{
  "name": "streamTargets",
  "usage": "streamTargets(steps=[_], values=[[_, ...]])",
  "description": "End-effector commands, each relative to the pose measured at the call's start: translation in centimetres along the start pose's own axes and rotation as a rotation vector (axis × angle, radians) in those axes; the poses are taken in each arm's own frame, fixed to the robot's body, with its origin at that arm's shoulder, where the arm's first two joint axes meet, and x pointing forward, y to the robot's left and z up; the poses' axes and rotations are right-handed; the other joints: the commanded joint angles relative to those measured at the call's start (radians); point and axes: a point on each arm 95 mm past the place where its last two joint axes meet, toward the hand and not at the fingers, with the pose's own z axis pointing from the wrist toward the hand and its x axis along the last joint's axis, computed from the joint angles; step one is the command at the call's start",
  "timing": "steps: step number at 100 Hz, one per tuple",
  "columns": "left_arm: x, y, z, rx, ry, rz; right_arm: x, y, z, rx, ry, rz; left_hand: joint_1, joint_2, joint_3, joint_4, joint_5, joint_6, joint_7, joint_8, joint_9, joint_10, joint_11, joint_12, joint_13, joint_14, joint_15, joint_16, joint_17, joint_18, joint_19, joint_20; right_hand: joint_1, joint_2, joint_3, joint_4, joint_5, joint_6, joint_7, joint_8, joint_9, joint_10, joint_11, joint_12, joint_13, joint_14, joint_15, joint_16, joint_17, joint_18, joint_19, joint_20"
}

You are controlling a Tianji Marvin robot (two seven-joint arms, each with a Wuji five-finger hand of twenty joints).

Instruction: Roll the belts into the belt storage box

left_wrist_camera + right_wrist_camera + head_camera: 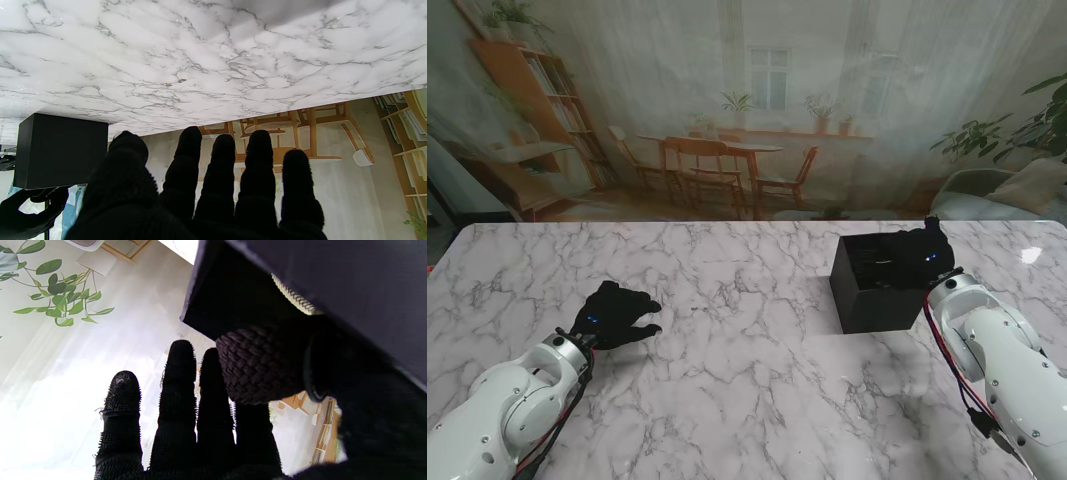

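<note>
Stand cam: I see the box [867,290], black, open top, sitting on the marble table [727,380], right of centre and farther from me than the left hand. My right hand [924,255] is over the box's right side, black glove blending w/ the dark interior, so from here I can't make out the contents.

Right wrist cam fills that in: a rolled belt [263,366], dark braided weave, sits against the thumb side of the right hand [186,426], right up by the box [333,280] wall. A strip of lighter woven edge shows just beside it, against the box wall. The four fingers [178,380] are straight and a bit apart, not wrapped round the roll. Whether the thumb is pinching the belt I can't tell; that area is too dark.

Left hand [614,317] is well apart from the box, on the left part of the table, nearer to me. Fingers loosely spread, nothing in it. Left wrist cam confirms: left hand [213,186] w/ all fingers extended and separated, palm to the table [213,60], box [60,150] visible off to one side, other gloved hand partly visible by it.
</note>
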Motion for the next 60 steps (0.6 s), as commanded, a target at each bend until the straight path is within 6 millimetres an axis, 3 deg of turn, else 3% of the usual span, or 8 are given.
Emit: streamTargets(steps=[1, 26, 44, 60], values=[[0.0, 0.2, 0.1, -0.016, -0.002, -0.003, -0.2, 0.0, 0.0, 0.004, 0.006, -0.013, -0.018, 0.04, -0.024, -0.026, 0.016, -0.013, 0.01, 0.013, -0.014, -0.004, -0.005, 0.005, -0.025, -0.002, -0.01, -0.003, -0.021, 0.04, -0.008, 0.02, -0.009, 0.08, 0.053, 0.074, 0.02, -0.058, -0.038, 0.037, -0.057, 0.026, -0.032, -0.019, -0.045, 0.023, -0.048, -0.029, -0.032, 0.037, -0.024, 0.005], [0.0, 0.3, 0.1, -0.015, -0.003, -0.003, -0.7, 0.3, -0.6, 0.077, 0.028, -0.054, -0.018, 0.039, -0.024, -0.026, 0.011, -0.011, 0.007, 0.012, -0.014, -0.004, -0.005, 0.004, -0.026, -0.002, -0.01, -0.003, -0.022, 0.041, -0.008, 0.021, -0.146, 0.152, -0.122, 0.077, -0.207, 0.037, -0.257, -0.039, -0.384, 0.145, -0.131, -0.128, -0.24, 0.074, -0.187, -0.141, -0.102, 0.032, -0.09, -0.039], [0.0, 0.3, 0.1, -0.011, -0.004, -0.001, -1.0, 0.4, -0.9, 0.084, 0.029, -0.043, -0.019, 0.041, -0.024, -0.026, 0.011, -0.013, 0.007, 0.012, -0.015, -0.007, -0.005, 0.004, -0.035, -0.005, -0.015, -0.005, -0.03, 0.043, -0.016, 0.019, -0.165, 0.256, -0.247, 0.09, -0.325, 0.065, -0.337, -0.053, -0.533, 0.169, -0.151, -0.212, -0.354, 0.104, -0.274, -0.22, -0.174, 0.047, -0.18, -0.101], [0.0, 0.3, 0.1, -0.009, -0.004, 0.001, -1.3, 0.7, -1.1, 0.076, 0.021, -0.04, -0.019, 0.041, -0.024, -0.026, 0.011, -0.013, 0.007, 0.012, -0.017, -0.006, -0.006, 0.004, -0.041, -0.006, -0.019, -0.008, -0.037, 0.046, -0.025, 0.015, -0.145, 0.28, -0.284, 0.098, -0.309, 0.051, -0.335, -0.044, -0.551, 0.174, -0.149, -0.229, -0.377, 0.11, -0.296, -0.24, -0.188, 0.049, -0.208, -0.123]])
